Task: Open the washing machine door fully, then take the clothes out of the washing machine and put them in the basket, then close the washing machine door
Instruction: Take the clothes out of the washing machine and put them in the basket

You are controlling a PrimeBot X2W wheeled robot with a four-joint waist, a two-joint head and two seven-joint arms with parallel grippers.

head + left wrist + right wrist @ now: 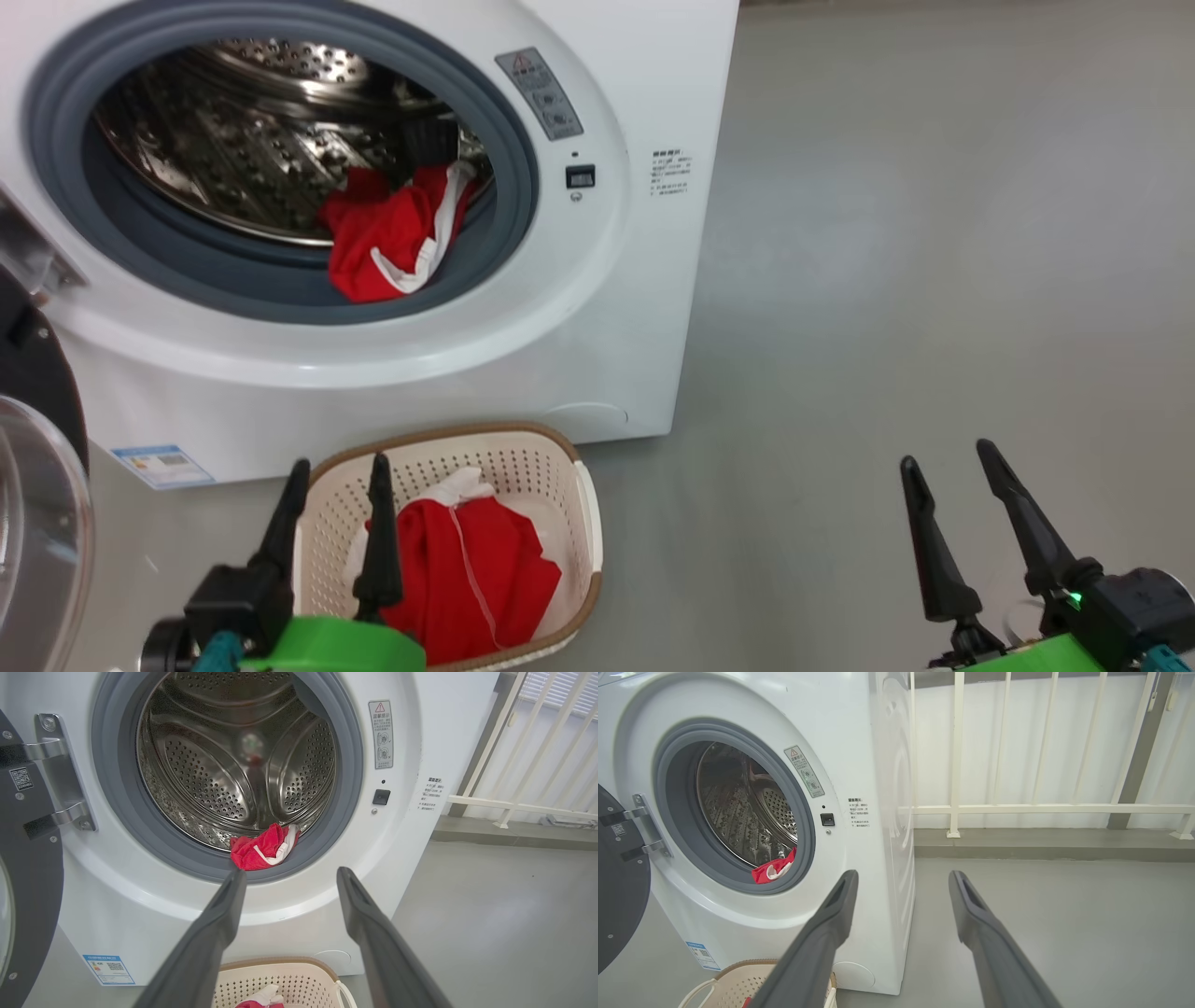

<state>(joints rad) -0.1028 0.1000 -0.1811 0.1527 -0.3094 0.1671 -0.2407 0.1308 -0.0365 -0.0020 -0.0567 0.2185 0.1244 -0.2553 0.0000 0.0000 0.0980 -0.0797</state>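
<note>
Door status first: the washing machine door (37,373) stands wide open at the left. It has a glossy black rim around a bulging clear glass bowl. The left wrist view adds the metal hinge (60,779) bolted to the white front, plus a look straight down the perforated steel drum (210,779) with its rounded paddles. The right wrist view brings in the washing machine (887,812) side panel and a pale railing (1041,808) on a kerb behind it.

Clothes are split in two. One red garment (392,238) with white trim lies at the drum's front lip, draped onto the grey rubber gasket (168,266). The head view shows a second red bundle (476,579), with a white bit at its top, lying inside the basket (583,523). That's a cream perforated plastic tub with rounded corners and a brown woven-look rim. It sits on the smooth grey floor (887,233) right in front of the washer.

The left end effector (339,462) lines up over the basket's left edge in the head view, fingers apart with nothing between them. The right end effector (946,453) is over the floor well off to the right, also spread and holding nothing.
</note>
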